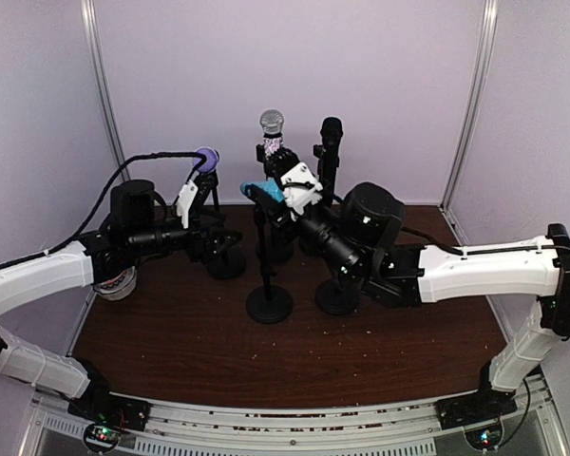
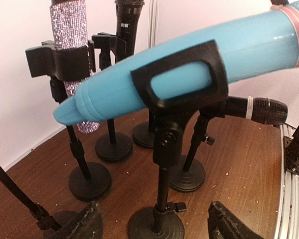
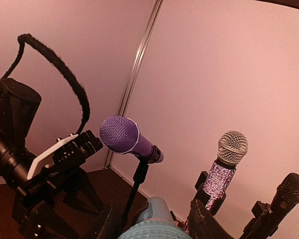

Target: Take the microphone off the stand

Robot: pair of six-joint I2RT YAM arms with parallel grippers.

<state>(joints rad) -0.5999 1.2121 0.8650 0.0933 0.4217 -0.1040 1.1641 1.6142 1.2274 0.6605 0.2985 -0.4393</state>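
Open wood of the table [image 1: 171, 351] lies between the arm bases and the stand [image 1: 269, 302], in whose clip the blue microphone [image 1: 263, 191] sits tilted, its mesh head pinched between the right gripper's [image 1: 294, 190] fingers. To its left the left gripper [image 1: 195, 195] stands wide and holds nothing, close under the purple microphone [image 1: 207, 158]. Just behind crowd the glitter microphone [image 1: 272, 133] and black microphone [image 1: 331, 133], with the back wall near.

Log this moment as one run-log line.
right pincer: shut on blue microphone head | left pincer: open, low before the stand | blue microphone: tilted, seated in its clip | removal: not done
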